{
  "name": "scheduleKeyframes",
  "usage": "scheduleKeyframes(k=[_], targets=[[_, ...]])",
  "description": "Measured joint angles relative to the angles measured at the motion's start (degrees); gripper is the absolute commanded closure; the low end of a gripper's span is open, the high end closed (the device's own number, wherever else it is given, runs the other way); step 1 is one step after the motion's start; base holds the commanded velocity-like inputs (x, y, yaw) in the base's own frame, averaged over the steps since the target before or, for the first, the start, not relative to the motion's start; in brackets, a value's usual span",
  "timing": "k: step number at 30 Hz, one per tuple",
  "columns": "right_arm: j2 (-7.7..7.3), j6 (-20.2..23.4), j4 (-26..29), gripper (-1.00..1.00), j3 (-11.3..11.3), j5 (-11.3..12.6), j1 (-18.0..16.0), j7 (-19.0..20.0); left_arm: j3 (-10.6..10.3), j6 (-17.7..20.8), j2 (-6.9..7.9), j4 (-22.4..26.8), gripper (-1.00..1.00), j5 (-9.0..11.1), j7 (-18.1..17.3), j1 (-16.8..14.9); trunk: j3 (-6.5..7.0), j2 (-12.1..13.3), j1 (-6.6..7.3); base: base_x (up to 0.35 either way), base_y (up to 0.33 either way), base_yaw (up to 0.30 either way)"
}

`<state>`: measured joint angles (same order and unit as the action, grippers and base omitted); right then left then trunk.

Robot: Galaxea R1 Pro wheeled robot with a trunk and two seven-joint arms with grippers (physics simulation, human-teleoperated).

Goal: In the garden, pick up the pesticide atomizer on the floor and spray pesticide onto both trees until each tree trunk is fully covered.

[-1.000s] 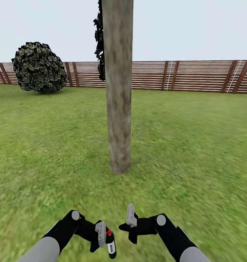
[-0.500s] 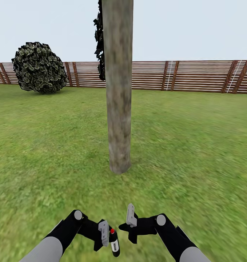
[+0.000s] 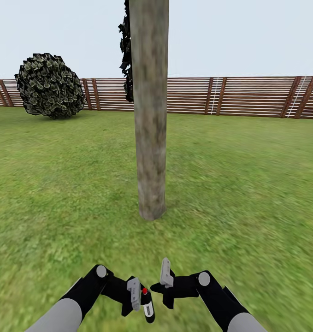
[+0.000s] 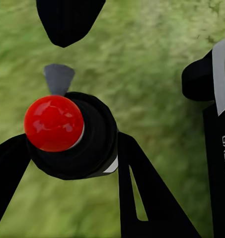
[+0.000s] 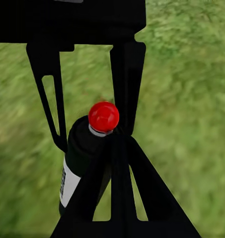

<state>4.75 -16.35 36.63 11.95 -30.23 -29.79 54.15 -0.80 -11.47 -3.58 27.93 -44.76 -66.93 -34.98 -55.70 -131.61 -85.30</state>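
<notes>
While I hold the base square to the tree trunk (image 3: 150,115), the left gripper (image 3: 141,299) sits low in my head view, clamped around the pesticide atomizer (image 3: 147,306). That little black bottle stands roughly upright between the fingers, a red knob on top rather than green, white label on its side. On my left wrist feed the atomizer (image 4: 75,136) is right up close: red ball cap, round black shoulder, black finger frames touching it on either side, so the grip is firm. Grass (image 3: 248,193) blurs underneath.

Right gripper (image 3: 166,288) is just beside the left one, a little higher, one pale pad (image 3: 165,272) pointing up. Its jaws look shut, nothing between them as far as I can see. Through the right wrist feed I look past my own black finger (image 5: 123,198) and see the atomizer (image 5: 85,153), red cap just beyond that fingertip, the left gripper's dark frame (image 5: 67,29) behind it.

Trunk dead ahead, mottled grey-brown, its base planted in the lawn well apart from both grippers. Dark foliage (image 3: 125,50) hangs along its left edge. A round bush (image 3: 49,85) stands far left by the slatted fence (image 3: 248,97). I can't make out any white speckling on the bark from here.
</notes>
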Motion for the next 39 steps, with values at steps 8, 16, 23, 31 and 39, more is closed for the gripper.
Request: scheduleKeyframes(k=[8, 16, 23, 31, 39], targets=[[0.00, 0.02, 0.01, 1.00, 0.00, 0.00, 0.00, -0.01, 0.00, -0.07, -0.12, 0.02, 1.00, 0.05, -0.04, -0.07, 0.00, 0.00, 0.00, 0.000, 0.000, 0.000], [0.00, 0.00, 0.02, 1.00, 0.00, 0.00, 0.00, -0.01, 0.00, -0.11, -0.87, 0.02, 1.00, 0.01, -0.04, -0.09, 0.00, 0.00, 0.00, 0.000, 0.000, 0.000], [0.00, 0.01, 0.02, 1.00, 0.00, 0.00, 0.00, -0.01, 0.00, -0.10, -0.98, 0.02, 1.00, 0.02, -0.04, -0.09, 0.00, 0.00, 0.00, 0.000, 0.000, 0.000], [0.00, 0.00, 0.02, 1.00, 0.00, 0.00, 0.00, -0.01, 0.06, -0.07, -0.96, -0.04, 1.00, 0.01, 0.02, -0.32, 0.00, 0.00, 0.00, 0.000, 0.000, 0.000], [0.00, 0.00, 0.02, 1.00, 0.00, 0.00, 0.00, 0.06, 0.13, -0.02, 0.53, -0.24, 1.00, -0.53, -0.02, -0.32, 0.00, 0.00, 0.00, 0.000, 0.000, 0.000]])
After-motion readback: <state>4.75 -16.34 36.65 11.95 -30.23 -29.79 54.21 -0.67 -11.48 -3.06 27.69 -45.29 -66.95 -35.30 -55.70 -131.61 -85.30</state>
